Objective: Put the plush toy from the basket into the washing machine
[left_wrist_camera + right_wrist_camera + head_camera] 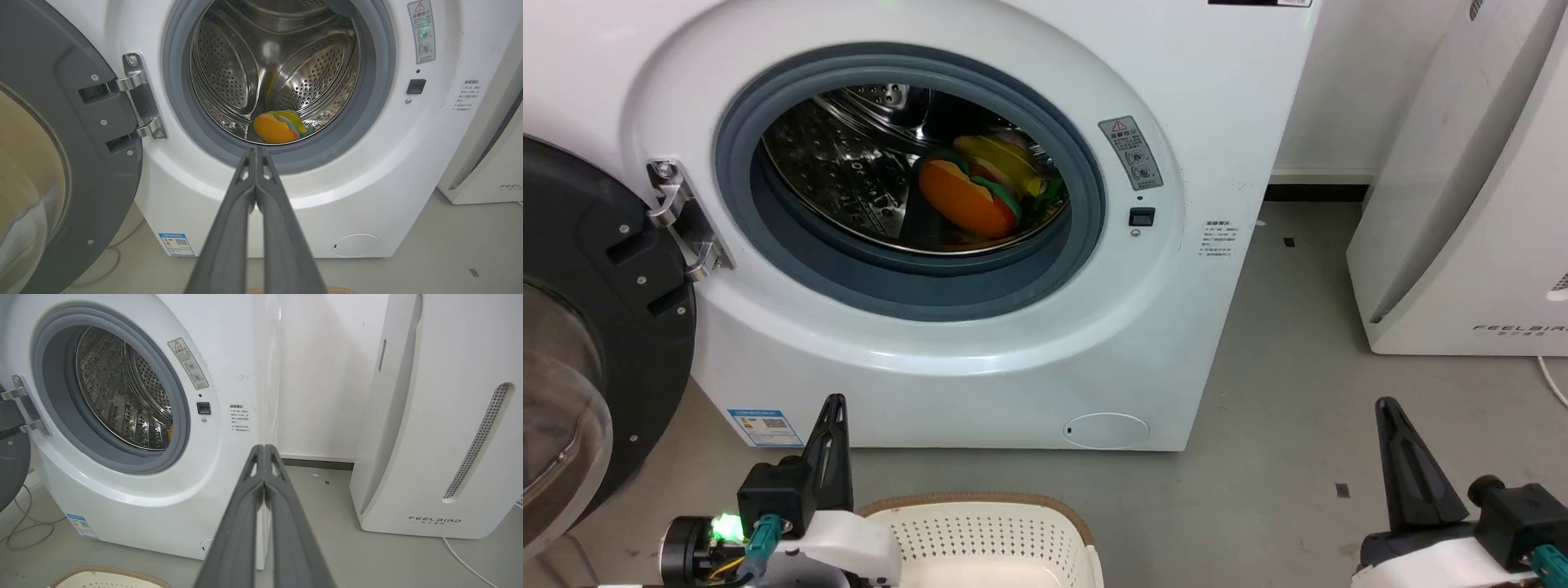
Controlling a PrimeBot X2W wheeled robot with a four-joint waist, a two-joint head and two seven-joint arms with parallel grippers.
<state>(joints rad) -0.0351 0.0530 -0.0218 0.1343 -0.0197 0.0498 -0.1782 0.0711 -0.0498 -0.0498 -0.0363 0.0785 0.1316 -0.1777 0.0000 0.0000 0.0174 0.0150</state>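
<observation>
The burger-like plush toy (pixel 974 189) lies inside the steel drum of the white washing machine (pixel 980 327), orange side toward me; the left wrist view has the plush toy (pixel 280 127) at the drum's bottom. The dark round door (pixel 588 343) hangs open at the left. My left gripper (pixel 833 404) is shut with nothing in it, low in front of the washer, well clear of the porthole. My right gripper (pixel 1387 407) is shut and empty at the lower right. Between the arms, the cream basket (pixel 988 531) pokes in from the bottom edge.
A white FEELBIRD appliance (pixel 1470 204) stands right of the washer, with grey floor (pixel 1282 392) between them. A white cable (pixel 1553 382) trails beside that appliance. Loose cables (pixel 24 522) lie on the floor under the open door.
</observation>
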